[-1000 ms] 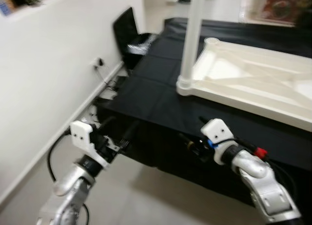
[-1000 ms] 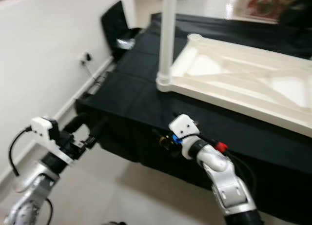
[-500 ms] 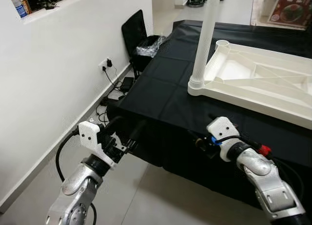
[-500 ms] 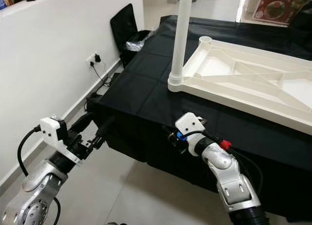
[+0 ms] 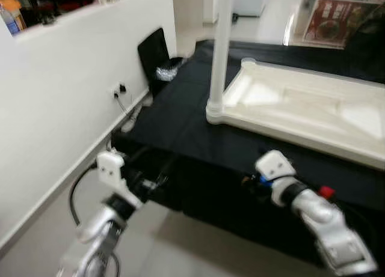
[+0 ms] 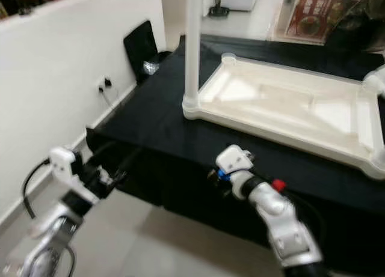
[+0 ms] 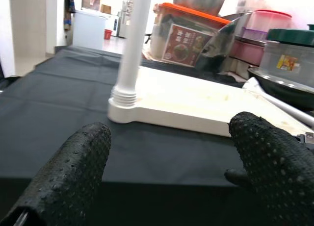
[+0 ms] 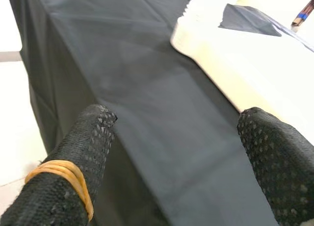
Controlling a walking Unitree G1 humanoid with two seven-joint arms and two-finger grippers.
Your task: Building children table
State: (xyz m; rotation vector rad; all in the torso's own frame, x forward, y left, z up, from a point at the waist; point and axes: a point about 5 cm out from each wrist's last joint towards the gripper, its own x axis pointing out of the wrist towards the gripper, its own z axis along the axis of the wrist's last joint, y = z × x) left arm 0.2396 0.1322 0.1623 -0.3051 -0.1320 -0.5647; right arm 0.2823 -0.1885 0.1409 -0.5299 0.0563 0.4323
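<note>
Left wrist view: tabletop (image 7: 196,106) beyond the parted left claw (image 7: 171,172).

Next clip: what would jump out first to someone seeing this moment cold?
The upside-down white children's table top lying on the black-draped table, with one white leg standing upright at its near left corner. In front, both tools hover open before the table's edge, empty: the left tool faces that leg, the right tool faces the cloth beside the top.
</note>
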